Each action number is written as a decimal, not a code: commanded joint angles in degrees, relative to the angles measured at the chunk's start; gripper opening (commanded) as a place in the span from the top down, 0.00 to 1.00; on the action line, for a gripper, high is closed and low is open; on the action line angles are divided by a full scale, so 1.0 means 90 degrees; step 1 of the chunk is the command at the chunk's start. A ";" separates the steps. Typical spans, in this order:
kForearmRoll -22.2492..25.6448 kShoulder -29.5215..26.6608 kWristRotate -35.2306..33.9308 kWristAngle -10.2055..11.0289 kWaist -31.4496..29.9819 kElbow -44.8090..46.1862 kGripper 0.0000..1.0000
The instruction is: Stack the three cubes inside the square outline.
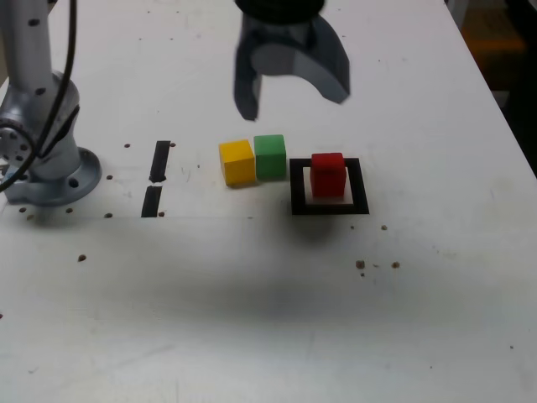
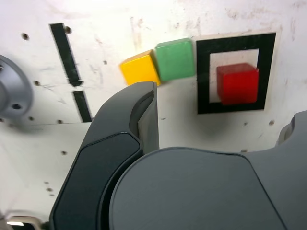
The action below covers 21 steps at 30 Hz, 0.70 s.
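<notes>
Ext view: hand (image 1: pixel 291 94) hangs above the bench (image 1: pixel 252 319), up over the cubes, jaws spread wide w/ nothing between them. Below and slightly farther back sit the yellow cube (image 1: pixel 237 161) and green cube (image 1: pixel 270 156), side by side and touching, yellow on the ext view's left, green on its right and set a bit farther back. Just right of green lies the square outline (image 1: pixel 329 206), a flat black frame w/ white centre. Red cube (image 1: pixel 328 175) stands inside it, toward the near part of the white centre, its top overlapping the far black bar in this angle. Green sits just beside the outline's left bar; can't tell if they touch. No cube is stacked on another. Left of the yellow cube, well apart, two short black strips (image 1: pixel 156 177) lie end to end w/ a small gap. Farther left is the arm base (image 1: pixel 46 164), grey, w/ cables running down it. Small dark specks dot the bench.

Wrist view: one dark finger (image 2: pixel 139 120) fills the foreground, its tip close to the yellow cube (image 2: pixel 140 68) in the picture; the other finger shows only at the frame edge, so jaws read as wide apart, empty. Green cube (image 2: pixel 175 59) touches yellow. Red cube (image 2: pixel 237 83) sits within the square outline (image 2: pixel 204 76), off-centre. Black strips (image 2: pixel 72 72) and part of the arm base (image 2: pixel 13 93) show too.
</notes>
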 commanded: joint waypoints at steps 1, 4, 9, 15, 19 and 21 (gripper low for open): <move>0.0088 -0.0155 0.0227 -0.0006 -0.0006 0.0049 0.00; 0.0253 -0.0222 0.0625 -0.0075 -0.0007 0.0189 0.00; 0.0604 -0.0292 0.1249 -0.0049 -0.0011 0.0359 0.00; 0.0669 -0.0443 0.1984 0.0274 -0.0153 0.0532 0.00; 0.0684 -0.0490 0.2125 0.0581 -0.0344 0.0750 0.00; 0.0668 -0.0538 0.2345 0.0714 -0.0423 0.0832 0.00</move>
